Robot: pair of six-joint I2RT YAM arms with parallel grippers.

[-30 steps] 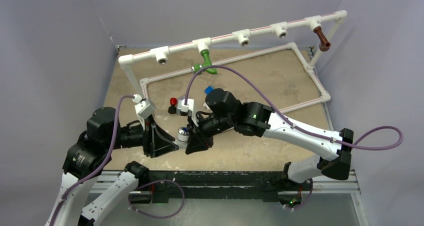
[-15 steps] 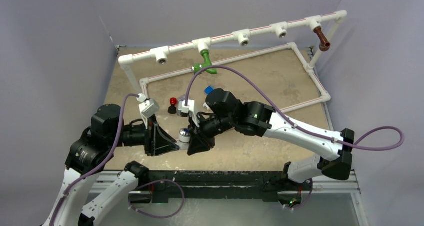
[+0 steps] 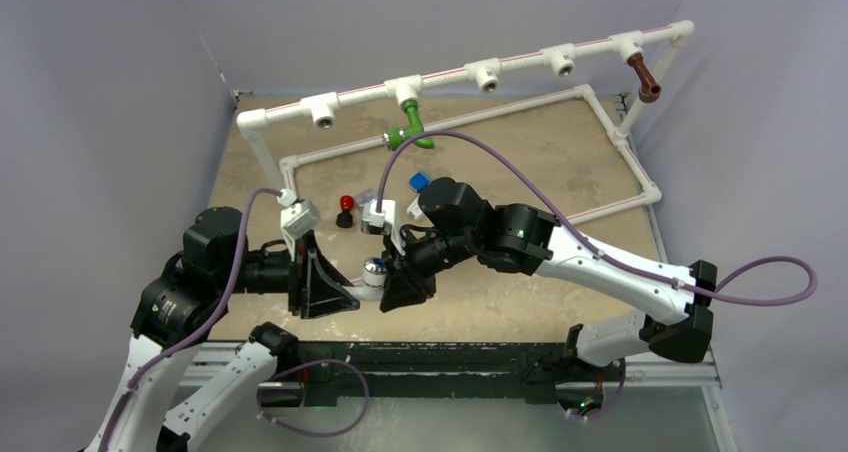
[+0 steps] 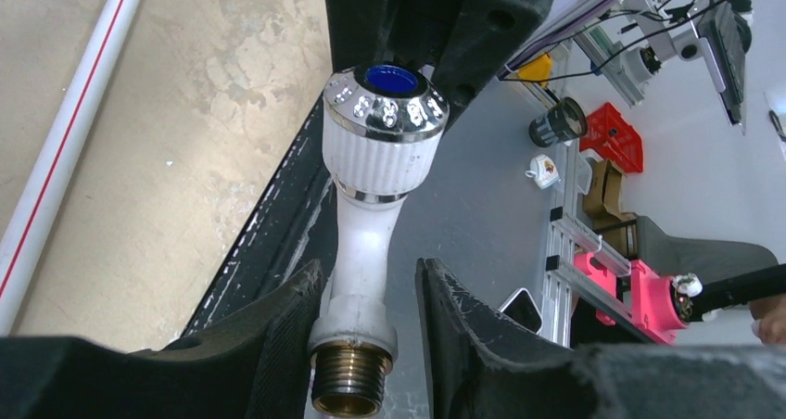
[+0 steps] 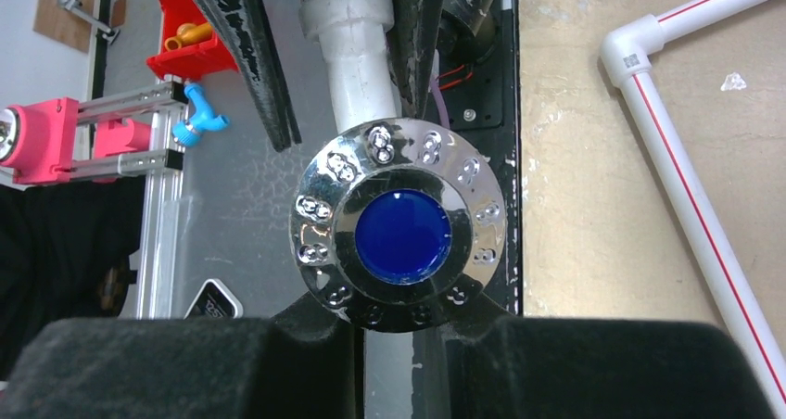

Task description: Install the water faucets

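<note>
The white faucet (image 3: 375, 269) with its silvery round knob hangs above the table's front edge between both grippers. My right gripper (image 3: 397, 284) is shut on its knob end (image 5: 400, 224). My left gripper (image 4: 369, 269) stands open around the faucet's collar above the brass thread (image 4: 349, 382). Its left finger touches the collar and its right finger stands apart. The green faucet (image 3: 412, 130) hangs from a tee of the white pipe frame (image 3: 480, 72). The brown faucet (image 3: 645, 77) hangs from the far right tee.
A small red-and-black part (image 3: 346, 209) and a blue-and-white block (image 3: 416, 182) lie on the tan table (image 3: 520, 162) behind the grippers. The frame's lower pipe (image 3: 610, 202) runs along the right side. Three tees on the top pipe have open sockets.
My left gripper moved right to the faucet's threaded end; its jaws narrowed, then widened a little. The right arm shifted slightly right, still holding the faucet.
</note>
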